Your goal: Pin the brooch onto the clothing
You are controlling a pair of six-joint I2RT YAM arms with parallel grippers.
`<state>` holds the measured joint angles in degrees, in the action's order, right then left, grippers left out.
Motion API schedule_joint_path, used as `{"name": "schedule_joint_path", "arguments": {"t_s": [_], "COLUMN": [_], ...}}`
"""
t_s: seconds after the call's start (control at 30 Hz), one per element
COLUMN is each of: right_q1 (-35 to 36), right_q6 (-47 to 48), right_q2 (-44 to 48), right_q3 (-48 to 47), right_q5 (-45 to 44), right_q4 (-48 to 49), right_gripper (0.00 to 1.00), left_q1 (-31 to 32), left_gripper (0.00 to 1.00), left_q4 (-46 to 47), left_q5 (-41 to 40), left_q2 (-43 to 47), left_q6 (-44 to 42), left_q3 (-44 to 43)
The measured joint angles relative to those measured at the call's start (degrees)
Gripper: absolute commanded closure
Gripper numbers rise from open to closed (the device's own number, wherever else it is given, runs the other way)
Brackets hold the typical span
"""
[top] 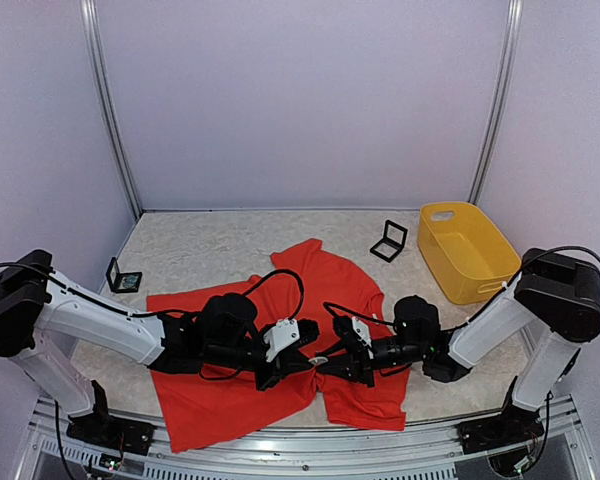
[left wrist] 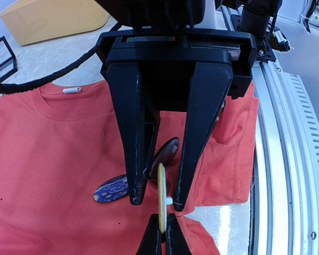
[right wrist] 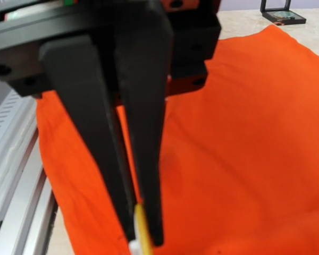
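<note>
The left gripper (top: 302,354) and the right gripper (top: 332,361) point at each other from above, tips almost meeting over the lower middle of the red-orange T-shirt (top: 230,400), which lies spread flat under both. Their opening is too small to judge here. Far behind the right gripper stands a yellow basket (top: 468,252), and beside it a small black frame box (top: 388,240). A second such box (top: 123,278) stands behind the left arm.

In the left wrist view, the left gripper (left wrist: 162,234) is pressed together on a thin yellow piece (left wrist: 161,194), held upright and seen edge-on. The right gripper (left wrist: 158,203) faces it with jaws apart, one finger (left wrist: 194,138) on each side of the yellow piece. A tiny white bit (left wrist: 170,201) sits between this piece and one fingertip. Just beside the right gripper's tips a purple patterned oval (left wrist: 110,189) lies on the T-shirt (left wrist: 53,159), and a dark red oval (left wrist: 167,151) shows between its fingers. Which of these pieces is the brooch I cannot tell.

In the right wrist view, the left gripper (right wrist: 143,236) comes down from the top, its two fingers nearly together on the yellow piece (right wrist: 141,220), with the white bit (right wrist: 134,247) at the tips. The T-shirt (right wrist: 244,133) fills the ground behind it. The right gripper's own fingers do not show here
</note>
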<state>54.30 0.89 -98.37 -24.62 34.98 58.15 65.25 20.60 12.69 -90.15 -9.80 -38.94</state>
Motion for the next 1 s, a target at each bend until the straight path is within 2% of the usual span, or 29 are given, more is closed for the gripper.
{"name": "schedule_joint_path", "arguments": {"t_s": [0.47,0.9,1.0], "right_q1": [0.0,-1.6,-2.25], "right_q6": [-3.63,-11.19,-11.52], "right_q2": [-0.11,0.83,1.11], "right_q3": [-1.57,1.36,1.68], "right_q5": [-1.79,-3.08,-3.26], "right_q4": [-2.21,2.62,2.51], "right_gripper": [0.84,0.83,0.77], "left_q1": [0.04,0.09,0.11], "left_gripper": [1.0,1.0,1.0], "left_q4": [-0.07,2.1,2.1], "left_q5": [-1.68,-3.5,-3.69], "left_q2": [0.0,0.0,0.0], "left_q6": [-0.7,-0.7,-0.7], "left_q3": [0.02,0.11,0.5]}}
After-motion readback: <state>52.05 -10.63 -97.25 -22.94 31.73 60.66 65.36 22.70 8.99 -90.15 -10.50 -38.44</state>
